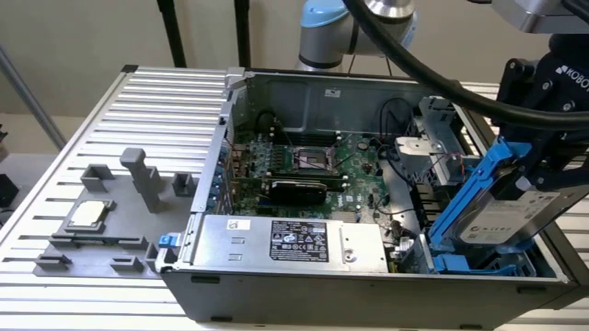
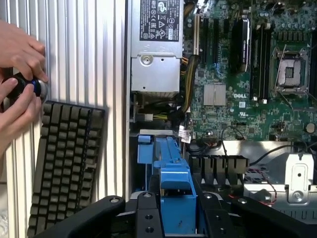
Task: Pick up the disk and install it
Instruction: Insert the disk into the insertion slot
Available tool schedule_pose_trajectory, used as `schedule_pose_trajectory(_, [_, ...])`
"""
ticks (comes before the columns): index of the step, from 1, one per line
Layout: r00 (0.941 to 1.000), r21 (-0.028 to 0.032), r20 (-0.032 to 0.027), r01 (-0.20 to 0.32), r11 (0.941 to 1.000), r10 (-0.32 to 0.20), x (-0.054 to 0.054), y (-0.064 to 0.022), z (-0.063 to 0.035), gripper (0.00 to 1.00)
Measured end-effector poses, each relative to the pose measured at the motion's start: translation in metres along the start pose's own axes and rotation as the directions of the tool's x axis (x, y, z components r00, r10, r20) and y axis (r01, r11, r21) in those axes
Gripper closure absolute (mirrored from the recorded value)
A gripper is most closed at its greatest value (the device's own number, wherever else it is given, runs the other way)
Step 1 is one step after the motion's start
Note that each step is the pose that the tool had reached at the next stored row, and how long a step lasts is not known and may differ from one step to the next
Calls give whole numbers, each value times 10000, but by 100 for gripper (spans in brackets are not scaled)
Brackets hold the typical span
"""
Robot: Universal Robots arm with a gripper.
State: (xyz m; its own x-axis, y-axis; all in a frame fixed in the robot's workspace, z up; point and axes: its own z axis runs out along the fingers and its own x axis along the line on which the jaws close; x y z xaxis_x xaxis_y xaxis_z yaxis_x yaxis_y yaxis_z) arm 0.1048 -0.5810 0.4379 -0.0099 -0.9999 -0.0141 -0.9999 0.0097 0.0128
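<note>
The hand (image 1: 552, 162) is clamped on the disk (image 1: 515, 217), holding it tilted, its lower end dipping into the computer case (image 1: 368, 296) above the blue drive bay (image 1: 478, 265). Pick-up looks done and installing is under way. Seating it calls for squaring its rails with that bay.

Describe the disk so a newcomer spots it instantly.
Find the open computer case; at its end on the exterior view's right, the black gripper holds the disk tilted. It's a silver-grey slab with white label and blue rails, unlike the flat-lying power supply with its black label.
</note>
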Motion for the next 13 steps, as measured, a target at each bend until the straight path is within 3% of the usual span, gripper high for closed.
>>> schedule_pose_trajectory(13, [10000,1,-73,-1,10000,1,-69,-13,139,100])
